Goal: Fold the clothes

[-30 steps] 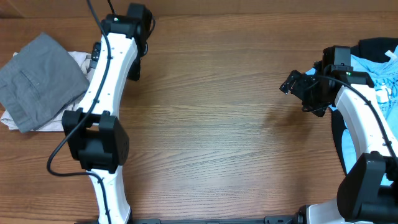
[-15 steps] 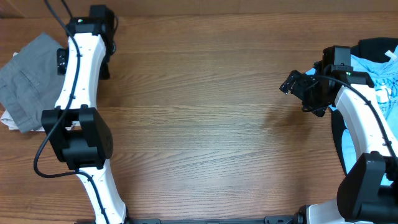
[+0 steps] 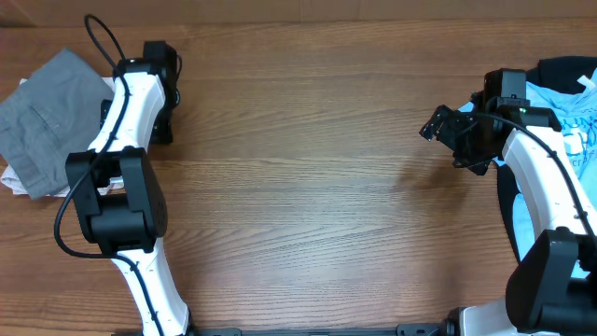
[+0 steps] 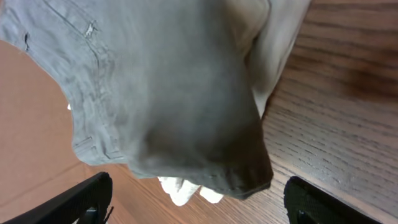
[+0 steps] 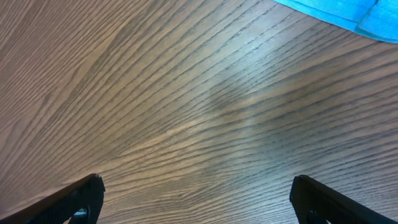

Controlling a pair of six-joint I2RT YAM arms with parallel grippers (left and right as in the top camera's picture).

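The clothes, grey shorts [image 3: 45, 121], lie folded at the table's far left on top of a white garment [image 3: 13, 177]. In the left wrist view the grey shorts [image 4: 174, 93] fill the upper frame, with a seam and waistband at the left and white cloth [image 4: 186, 190] poking out below. My left gripper [image 3: 160, 112] hangs beside the shorts' right edge; in its own view the left gripper [image 4: 199, 208] is open and holds nothing. My right gripper [image 3: 446, 129] hovers open over bare wood at the right, and the right gripper [image 5: 199, 202] has nothing between its fingers.
A heap of light-blue and dark clothing [image 3: 560, 103] sits at the right edge; blue cloth [image 5: 348, 12] shows in the right wrist view. The wooden table [image 3: 308, 187] stretches between the arms. A pale beige cloth [image 4: 273, 31] lies under the shorts.
My left arm swung left toward the grey shorts, then settled slightly right and lower beside them. The right arm has not moved.
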